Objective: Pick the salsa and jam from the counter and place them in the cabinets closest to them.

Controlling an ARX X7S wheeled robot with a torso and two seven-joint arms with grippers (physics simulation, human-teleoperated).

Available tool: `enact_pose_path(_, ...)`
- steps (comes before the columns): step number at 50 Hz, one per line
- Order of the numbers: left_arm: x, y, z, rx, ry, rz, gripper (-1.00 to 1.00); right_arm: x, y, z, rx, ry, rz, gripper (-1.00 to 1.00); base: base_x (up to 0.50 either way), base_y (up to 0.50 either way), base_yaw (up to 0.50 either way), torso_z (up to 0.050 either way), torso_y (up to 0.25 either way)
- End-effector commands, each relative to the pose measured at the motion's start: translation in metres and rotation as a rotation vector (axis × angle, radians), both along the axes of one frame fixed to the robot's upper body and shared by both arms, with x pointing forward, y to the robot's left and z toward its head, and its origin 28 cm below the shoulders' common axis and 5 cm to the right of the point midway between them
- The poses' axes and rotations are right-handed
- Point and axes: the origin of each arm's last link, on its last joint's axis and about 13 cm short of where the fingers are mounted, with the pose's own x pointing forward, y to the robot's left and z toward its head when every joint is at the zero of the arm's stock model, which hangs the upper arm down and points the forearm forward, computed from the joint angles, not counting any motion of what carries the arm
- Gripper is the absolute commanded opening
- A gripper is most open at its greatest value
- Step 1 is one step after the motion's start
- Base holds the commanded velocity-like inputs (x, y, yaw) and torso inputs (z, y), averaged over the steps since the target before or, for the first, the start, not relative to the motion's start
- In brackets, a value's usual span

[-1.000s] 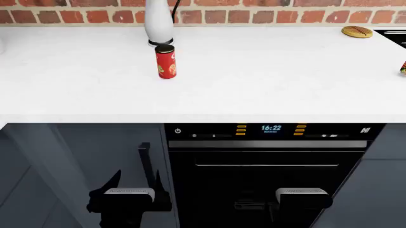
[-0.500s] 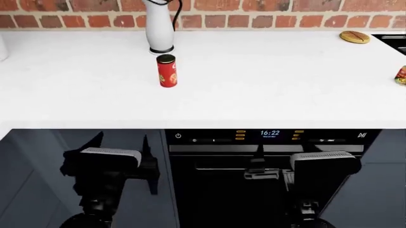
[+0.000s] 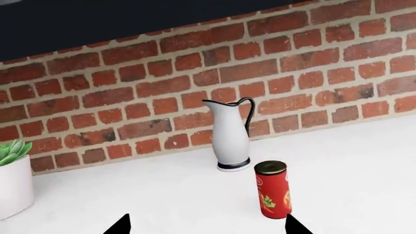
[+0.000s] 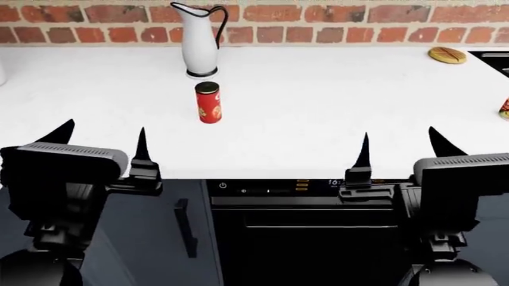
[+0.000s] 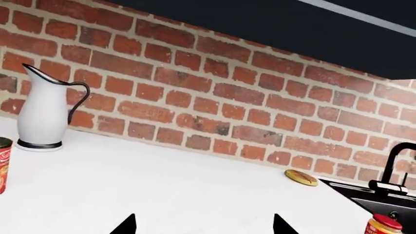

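Observation:
The salsa [image 4: 208, 102], a red tin with a dark lid, stands upright on the white counter [image 4: 318, 113] in front of a white pitcher; it also shows in the left wrist view [image 3: 273, 190]. The jam [image 5: 383, 226], a jar with a red lid, stands at the counter's far right near the sink, and only its edge shows in the head view [image 4: 505, 108]. My left gripper [image 4: 102, 140] is open and empty at the counter's front edge, short of and left of the salsa. My right gripper [image 4: 400, 140] is open and empty at the front edge, well left of the jam.
A white pitcher [image 4: 199, 39] stands against the brick wall behind the salsa. A round brown disc [image 4: 447, 55] lies at the back right, next to the sink faucet [image 5: 390, 165]. A potted plant [image 3: 13, 180] stands at far left. Dark upper cabinets [image 3: 97, 19] hang above. An oven [image 4: 318, 238] sits below the counter.
Both arms have risen from in front of the oven and the grey cabinet left of it up to the counter's front edge. The head view has shifted so that more of the wall and the pitcher shows.

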Motion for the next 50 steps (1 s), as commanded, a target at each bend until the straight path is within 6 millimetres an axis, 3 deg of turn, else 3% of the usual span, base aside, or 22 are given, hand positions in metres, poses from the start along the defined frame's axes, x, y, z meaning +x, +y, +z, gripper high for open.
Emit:
enact_pose_path(1, -0.014, 0.006, 0.006, 0.034, -0.003, 0.012, 1.00, -0.010, -0.006, 0.014, -0.016, -0.025, -0.032, 1.00, 0.22, 0.00, 0.00, 0.050, 0.000)
enact_pose_path(20, -0.045, 0.010, -0.005, 0.070, 0.041, 0.003, 1.00, -0.041, -0.013, 0.014, -0.035, -0.015, -0.084, 1.00, 0.22, 0.00, 0.00, 0.050, 0.000)
enact_pose_path(35, -0.041, 0.001, -0.010, -0.011, 0.010, -0.038, 1.00, -0.039, -0.012, 0.009, -0.009, -0.024, -0.072, 1.00, 0.22, 0.00, 0.00, 0.050, 0.000)
enact_pose_path(50, -0.039, -0.001, 0.000, -0.018, -0.018, -0.071, 1.00, -0.033, -0.010, 0.011, -0.007, -0.031, -0.057, 1.00, 0.23, 0.00, 0.00, 0.050, 0.000)
